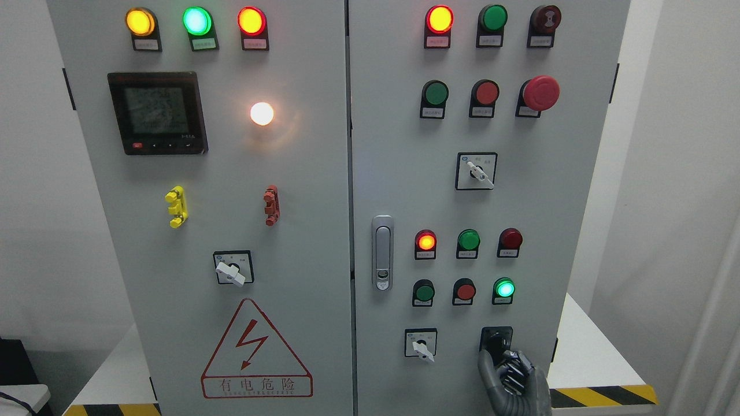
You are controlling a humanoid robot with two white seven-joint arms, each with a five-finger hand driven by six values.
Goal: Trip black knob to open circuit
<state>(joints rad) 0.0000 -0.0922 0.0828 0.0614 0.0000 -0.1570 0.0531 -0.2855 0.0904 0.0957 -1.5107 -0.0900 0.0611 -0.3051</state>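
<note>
The black knob (495, 340) sits on a black square plate at the lower right of the grey cabinet's right door (393, 144). My right hand (504, 365) comes up from the bottom edge just below the knob. Its thumb (484, 364) lies on the knob's lower left and its curled fingers (516, 365) on the lower right, closed on the knob's lower end. The hand hides the lower part of the knob. My left arm is out of view.
A white-handled selector switch (421, 345) is to the left of the knob. A lit green lamp (504, 288) and several buttons are above it. A door latch (382, 252) is at the door's left edge. A red mushroom stop button (541, 92) juts out higher up.
</note>
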